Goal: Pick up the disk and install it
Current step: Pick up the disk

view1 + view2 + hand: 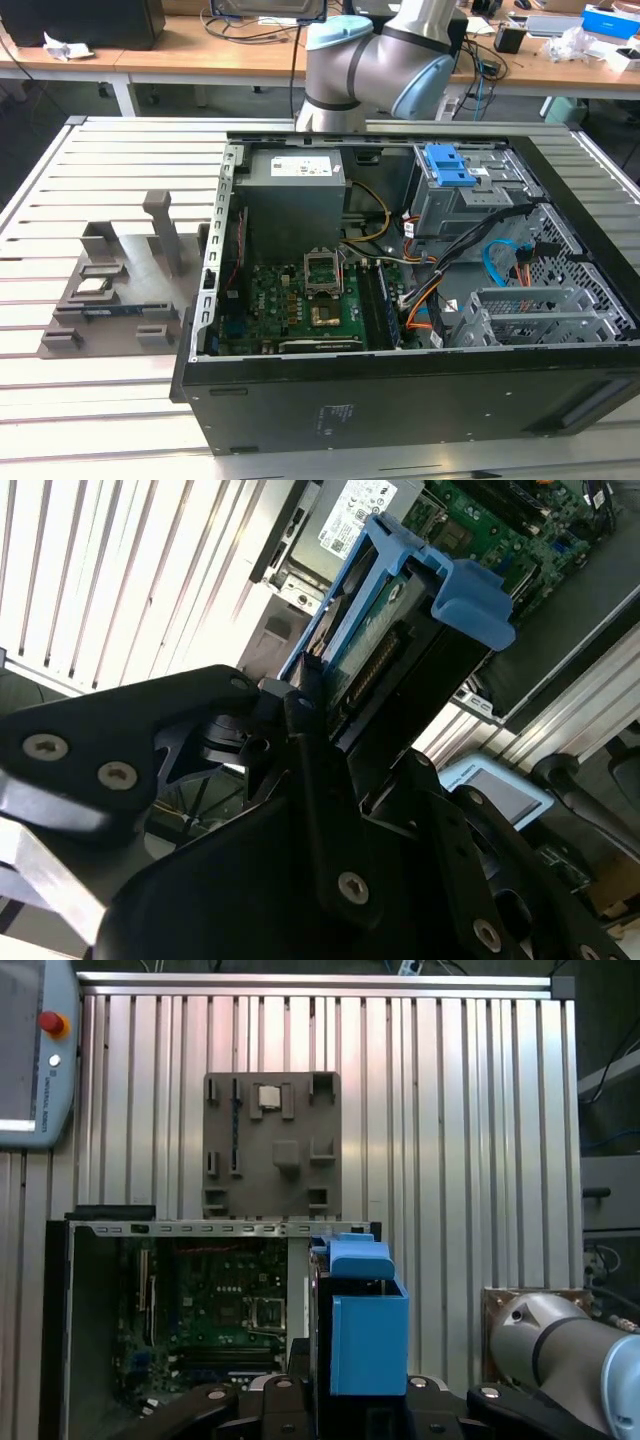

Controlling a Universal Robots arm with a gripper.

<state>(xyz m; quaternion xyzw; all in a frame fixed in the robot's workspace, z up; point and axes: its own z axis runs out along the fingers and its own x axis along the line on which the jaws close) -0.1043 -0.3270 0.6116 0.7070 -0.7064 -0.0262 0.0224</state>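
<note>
Your gripper (360,1392) is clamping the disk (366,1335) between its black fingers (300,730), with the blue carrier rail sticking out past the fingertips. In the first wrist view you are holding the disk clear of the open computer case (58,1330), overlapping the case's edge beside the motherboard (220,1310). Beyond the case, a grey parts holder (270,1140) is lying on the slatted table (480,1110).

Even, soft indoor light fills the exterior view, with the computer case (400,400) shaded inside. The slatted table (80,570) glares near white in the second wrist view.
</note>
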